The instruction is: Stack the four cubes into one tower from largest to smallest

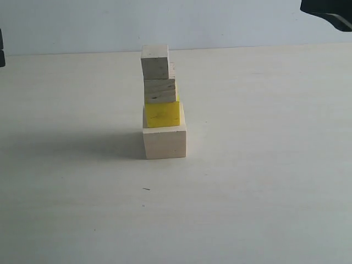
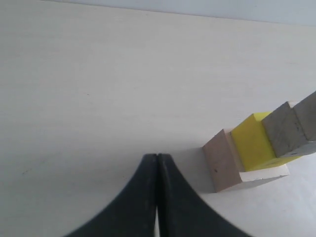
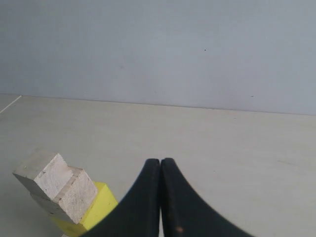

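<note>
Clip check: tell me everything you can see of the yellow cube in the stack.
The yellow cube is bright, evenly coloured, seemingly painted, with sharp edges. It stands level as second tier of the tower, flat on the large pale wood cube, set toward its left in the exterior view. The layered plywood cube rests on it. Nothing else touches it.

The smallest pale wood cube (image 2: 307, 118) runs off the left wrist view's edge, and the black right gripper (image 3: 160, 161) partly hides the bright yellow medium cube (image 3: 102, 206) in the right wrist view.
</note>
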You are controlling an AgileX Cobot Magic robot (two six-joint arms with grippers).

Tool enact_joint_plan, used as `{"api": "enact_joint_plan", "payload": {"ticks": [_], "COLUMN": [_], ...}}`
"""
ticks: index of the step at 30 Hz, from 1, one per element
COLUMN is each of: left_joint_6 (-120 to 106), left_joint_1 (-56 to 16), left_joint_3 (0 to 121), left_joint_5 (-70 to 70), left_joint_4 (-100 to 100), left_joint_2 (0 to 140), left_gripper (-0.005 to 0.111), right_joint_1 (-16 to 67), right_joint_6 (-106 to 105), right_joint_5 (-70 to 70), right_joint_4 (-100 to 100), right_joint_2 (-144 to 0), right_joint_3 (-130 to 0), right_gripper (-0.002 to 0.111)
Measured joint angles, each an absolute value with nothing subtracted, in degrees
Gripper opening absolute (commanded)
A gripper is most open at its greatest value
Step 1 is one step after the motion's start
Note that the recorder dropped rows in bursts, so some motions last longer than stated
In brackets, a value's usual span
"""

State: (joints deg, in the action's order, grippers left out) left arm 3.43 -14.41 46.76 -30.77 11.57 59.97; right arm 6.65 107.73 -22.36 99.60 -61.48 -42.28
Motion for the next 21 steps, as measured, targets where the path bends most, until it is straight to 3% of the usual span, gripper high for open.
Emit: {"api": "enact_joint_plan", "payload": {"ticks": [14,21], "left_joint_6": [3.43,3.22], "left_joint_1": [-14.41,-12.14], "left_joint_3": [46.76,46.62], "left_joint_5": [-30.66,-30.31], "left_joint_4": [7.64,1.06], "left_joint_2": [59.41,50.68], "left_gripper": [0.0,0.0], "right_joint_1": [6.65,6.65], "right_joint_6": [107.73,107.73], "right_joint_5": [-22.36,-22.46], "right_joint_4": [99.71,99.71], "right_joint_2": [-61.48,-61.48], "right_joint_3": [-42.28,-42.28], "right_gripper": [0.0,0.0]}}
